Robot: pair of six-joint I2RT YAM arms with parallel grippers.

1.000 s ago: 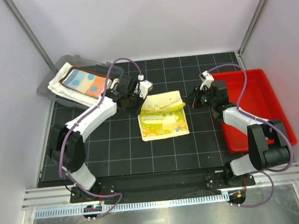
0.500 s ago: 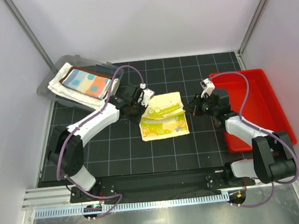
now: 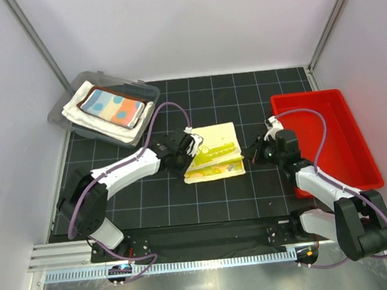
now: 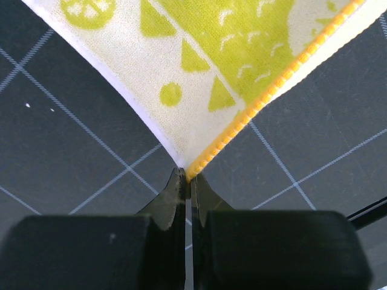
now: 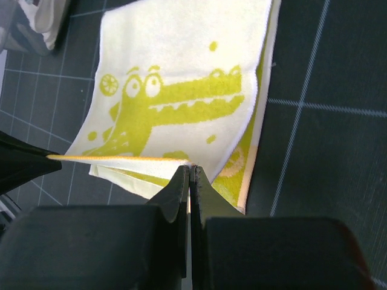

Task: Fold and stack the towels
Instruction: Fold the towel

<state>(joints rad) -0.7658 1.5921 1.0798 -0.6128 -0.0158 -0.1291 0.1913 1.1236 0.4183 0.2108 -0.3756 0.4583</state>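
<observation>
one yellow towel [image 3: 216, 154], central on the worktop [image 3: 205, 198], left fingers [image 4: 172, 196] and right fingers [image 5: 175, 193] each clamped on one corner; three towels [image 3: 112, 108] stacked in one grey bin [image 3: 144, 88], back left; one red bin [image 3: 342, 139], right.

Mat [image 3: 152, 210]: black, white grid, before me.
Walls [image 3: 204, 29]: pale, on three sides of the mat.
Rail [image 3: 210, 263]: ribbed metal, along the mat's near edge.
</observation>
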